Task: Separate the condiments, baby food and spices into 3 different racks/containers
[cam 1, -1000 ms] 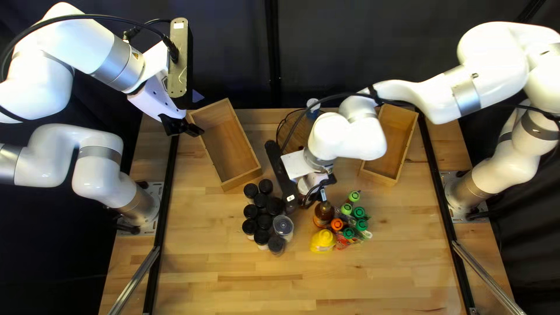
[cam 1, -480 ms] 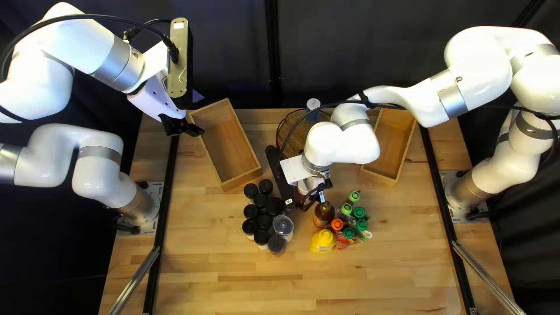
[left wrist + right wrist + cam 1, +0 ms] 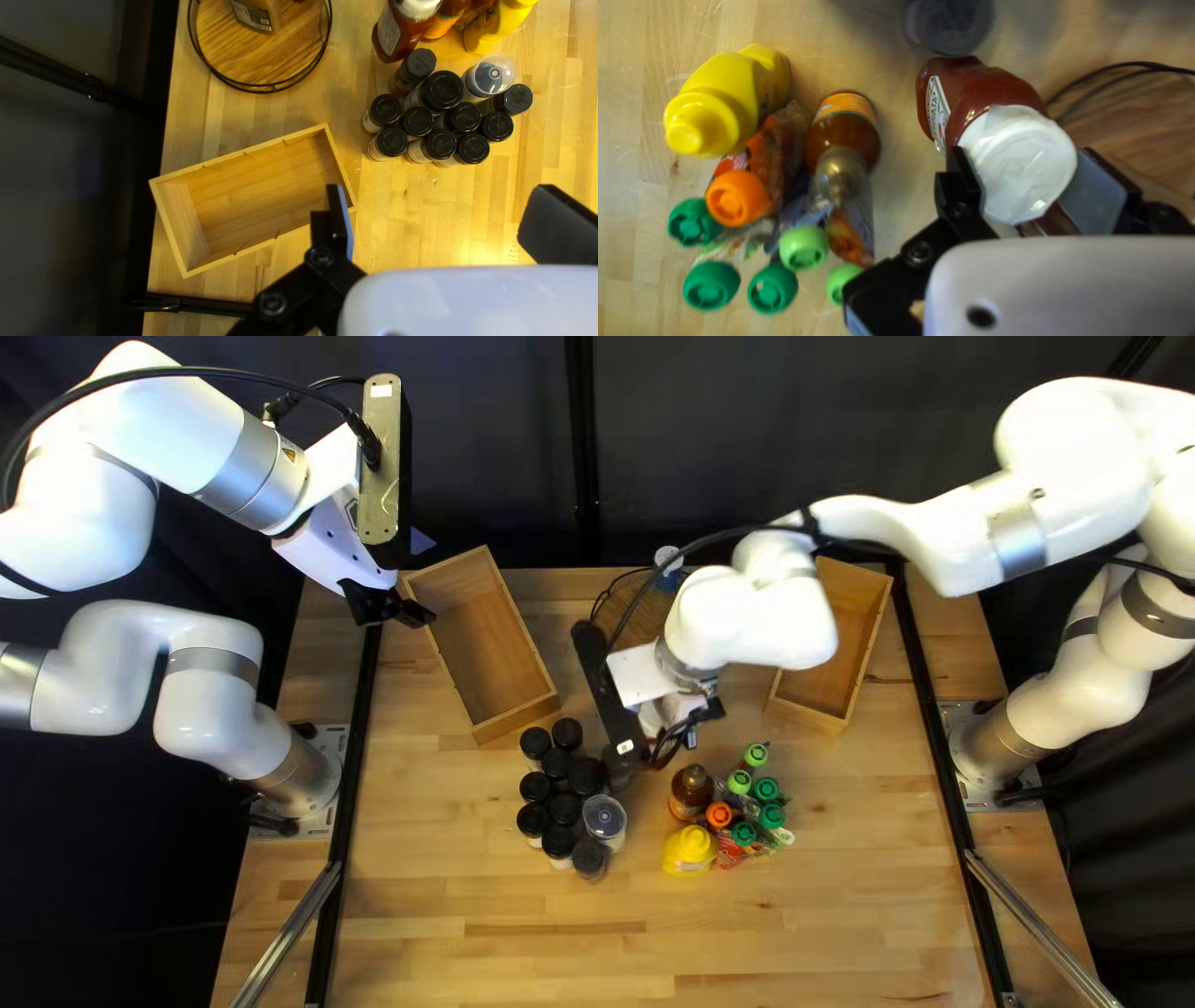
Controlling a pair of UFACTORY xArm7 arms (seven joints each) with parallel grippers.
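Two hands to list. Clasped by its white cap (image 3: 1021, 165) in the right hand (image 3: 1027, 180): one ketchup bottle (image 3: 996, 93), at upper centre of the top left view; probably pinched high for setting down base first. Could not tell base contact with the surface (image 3: 498, 946).

Released and empty, fingers wide apart: left hand (image 3: 446, 214), upper left of the top left view, likely parked clear of the right arm (image 3: 759, 616).

Grouped at centre, likely by kind: dark-lidded spice jars (image 3: 565, 809); just right, a mustard bottle (image 3: 687, 850), a brown sauce bottle (image 3: 691, 790) and capped pouches (image 3: 767, 789).

Set behind, angled: left crate (image 3: 482, 647), right crate (image 3: 840, 635), with a round tray (image 3: 645, 629) between, apparently for condiments. Partly overhung the tray and right crate with the right arm; needed lift over the tray's wire rim. Tightest beside the jars; roomiest across the lower part of the top left view.
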